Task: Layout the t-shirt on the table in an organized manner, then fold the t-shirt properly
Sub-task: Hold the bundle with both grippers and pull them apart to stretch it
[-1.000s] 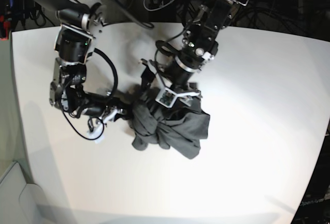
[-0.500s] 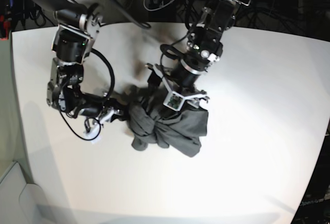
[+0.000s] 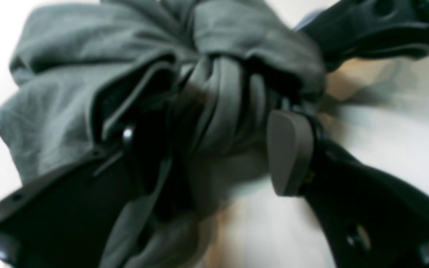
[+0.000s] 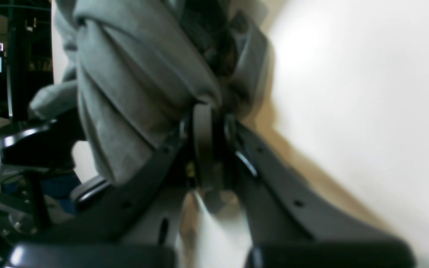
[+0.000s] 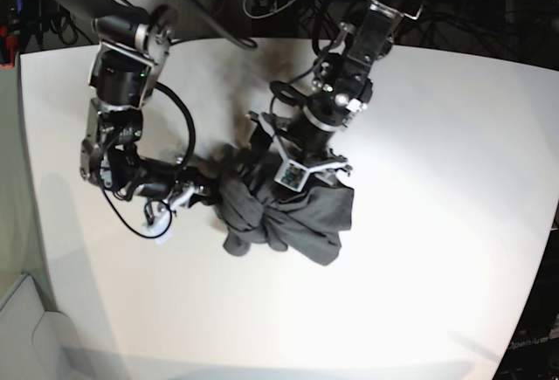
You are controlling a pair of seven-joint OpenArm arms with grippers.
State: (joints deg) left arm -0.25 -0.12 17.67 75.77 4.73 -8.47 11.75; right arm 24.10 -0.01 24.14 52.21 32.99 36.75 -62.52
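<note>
A: Where is the t-shirt [image 5: 288, 214] at this moment?

B: Bunched in a dark grey heap near the middle of the white table [image 5: 437, 135], with both arms reaching into it. It is gathered tight at the centre, like a cinched knot, and spreads out wider toward the near side.

A: What is the right hand [image 4: 209, 123] doing?

B: Its fingers are pinched almost together on a fold of the cloth. In the right wrist view the grey fabric drapes over one finger and disappears between the two pads. In the base view that hand [image 5: 199, 193] sits at the heap's left edge, a little above the table.

A: And the left hand [image 3: 214, 156]?

B: Its fingers stand well apart, straddling the gathered middle of the shirt. One grey pad [image 3: 289, 152] is bare, beside the pleated folds; the other finger is partly buried under cloth. I cannot tell whether it is actually pressing the bundle.

A: From above?

B: The left hand [image 5: 297, 170] comes down on the heap's far upper side.
</note>
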